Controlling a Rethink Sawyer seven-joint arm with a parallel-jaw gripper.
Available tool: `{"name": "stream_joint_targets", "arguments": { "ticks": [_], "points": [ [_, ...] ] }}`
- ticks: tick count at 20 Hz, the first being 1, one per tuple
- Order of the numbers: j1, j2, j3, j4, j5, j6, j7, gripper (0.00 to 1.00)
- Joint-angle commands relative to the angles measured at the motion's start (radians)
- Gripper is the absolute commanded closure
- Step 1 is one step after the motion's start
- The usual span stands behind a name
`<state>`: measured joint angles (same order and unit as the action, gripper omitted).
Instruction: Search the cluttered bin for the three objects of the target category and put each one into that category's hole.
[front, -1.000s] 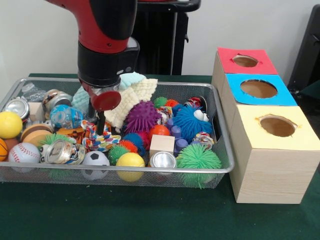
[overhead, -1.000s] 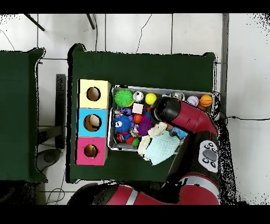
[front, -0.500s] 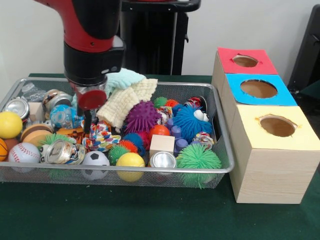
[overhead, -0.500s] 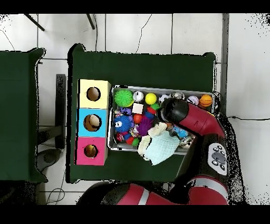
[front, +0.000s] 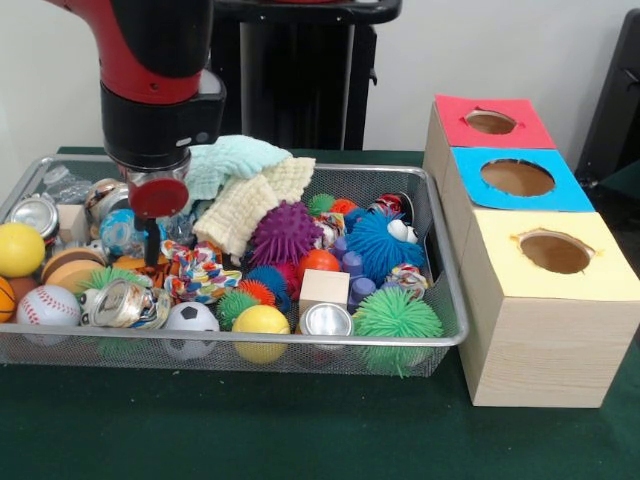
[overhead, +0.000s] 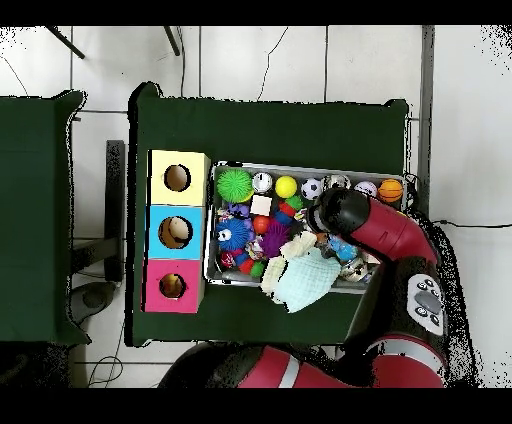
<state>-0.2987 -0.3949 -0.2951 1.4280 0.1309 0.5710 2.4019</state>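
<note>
**Gripper low over the left half of the bin, jaws unreadable**

You could not tell how the jaws stood: in the front view the gripper (front: 152, 245) showed only as a dark, thin tip below a red disc, dipping among the toys, and whether it held anything was hidden. From overhead the arm's black wrist covered it entirely.

Just beside that tip you had a multicoloured rope toy (front: 200, 272), and behind it a printed water bottle (front: 125, 232). In front lay a crushed can (front: 122, 303), with a baseball (front: 47, 306) to its left and a small soccer ball (front: 190, 319) to its right. A yellow ball (front: 20, 249) sat against the left wall.

The bin (front: 445, 300), a silver wire-mesh basket, stood on the green table (front: 300, 425), filling the left and middle of the front view. Pale cloths (front: 250, 190), mint and cream, draped over its far rim. Toward the middle you saw a purple spiky ball (front: 285, 233), a blue spiky ball (front: 385, 245), a wooden cube (front: 324, 287) and a green stringy ball (front: 397, 317) at the near right corner.

Just beside the bin's right end stood three wooden boxes in a row, each with a round hole on top: the yellow box (front: 545, 300) nearest, the blue box (front: 520, 180) next, the red box (front: 490, 122) farthest.
</note>
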Motion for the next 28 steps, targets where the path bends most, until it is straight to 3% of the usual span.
{"name": "stream_joint_targets", "arguments": {
  "ticks": [1,4,14,19,28],
  "points": [
    [0.02,0.093,0.077,-0.057,-0.021,-0.026,0.06,0.0],
    [0.006,0.138,0.117,-0.078,-0.015,-0.106,0.052,0.0],
    [0.004,0.174,0.129,-0.137,-0.011,-0.081,0.027,0.0],
    [0.003,0.19,0.129,-0.21,-0.053,-0.075,-0.042,0.0],
    [-0.013,0.175,0.165,-0.169,-0.087,-0.124,-0.055,0.0]
  ]
}}
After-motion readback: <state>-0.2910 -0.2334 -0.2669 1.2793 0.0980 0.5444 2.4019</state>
